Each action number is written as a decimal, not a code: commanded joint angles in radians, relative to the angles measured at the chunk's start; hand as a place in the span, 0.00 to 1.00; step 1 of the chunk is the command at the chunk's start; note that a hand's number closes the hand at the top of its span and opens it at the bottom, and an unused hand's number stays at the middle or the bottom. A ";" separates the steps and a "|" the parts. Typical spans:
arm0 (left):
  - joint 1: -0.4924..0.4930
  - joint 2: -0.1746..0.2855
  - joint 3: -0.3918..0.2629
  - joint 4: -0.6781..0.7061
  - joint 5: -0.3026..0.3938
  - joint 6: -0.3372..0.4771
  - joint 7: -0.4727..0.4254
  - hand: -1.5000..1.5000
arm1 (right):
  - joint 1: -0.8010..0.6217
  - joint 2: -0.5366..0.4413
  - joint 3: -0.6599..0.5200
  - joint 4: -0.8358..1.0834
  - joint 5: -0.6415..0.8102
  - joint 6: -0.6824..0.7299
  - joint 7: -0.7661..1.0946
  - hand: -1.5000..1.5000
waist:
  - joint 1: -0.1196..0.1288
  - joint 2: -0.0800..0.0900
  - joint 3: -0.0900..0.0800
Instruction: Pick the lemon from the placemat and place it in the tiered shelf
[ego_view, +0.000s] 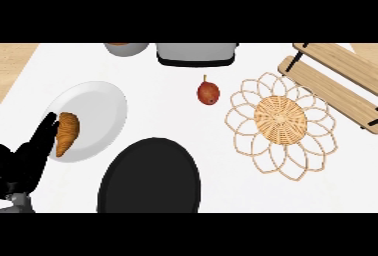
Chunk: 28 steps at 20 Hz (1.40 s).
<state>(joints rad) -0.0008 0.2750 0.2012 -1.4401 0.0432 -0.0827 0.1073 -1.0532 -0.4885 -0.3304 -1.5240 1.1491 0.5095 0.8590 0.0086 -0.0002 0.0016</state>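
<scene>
My left hand (26, 159) rests at 8 o'clock, fingers straight, holding nothing, beside the white plate (96, 105). I cannot see the lemon; placemat (280, 117) at 3 o'clock, tiered shelf (332, 75) at 2.

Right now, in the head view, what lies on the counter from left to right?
In order: left hand → white plate → black plate → red-orange fruit → woven placemat → wooden shelf.

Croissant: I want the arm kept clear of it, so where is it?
In the head view the croissant lies on the white plate at the view's left, just beside the left hand. The black plate sits below and to its right.
</scene>
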 joint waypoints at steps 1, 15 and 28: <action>0.011 0.008 0.018 0.052 0.016 -0.037 -0.041 0.50 | 0.012 -0.050 -0.010 0.120 0.021 -0.080 -0.033 1.00 | 0.001 0.003 -0.002; -0.033 -0.009 0.010 0.025 -0.003 -0.017 0.021 0.50 | 0.046 -0.108 -0.139 0.422 -0.022 -0.421 -0.112 1.00 | -0.001 0.004 -0.002; 0.015 -0.032 0.007 -0.023 -0.026 -0.012 0.018 0.50 | 0.048 -0.205 -0.144 0.637 -0.108 -0.524 -0.317 0.00 | 0.001 0.001 -0.001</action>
<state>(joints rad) -0.0066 0.2684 0.2197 -1.4565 0.0309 -0.1092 0.1317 -1.0162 -0.6745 -0.4537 -0.9011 1.0834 0.0227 0.5947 0.0120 0.0013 0.0013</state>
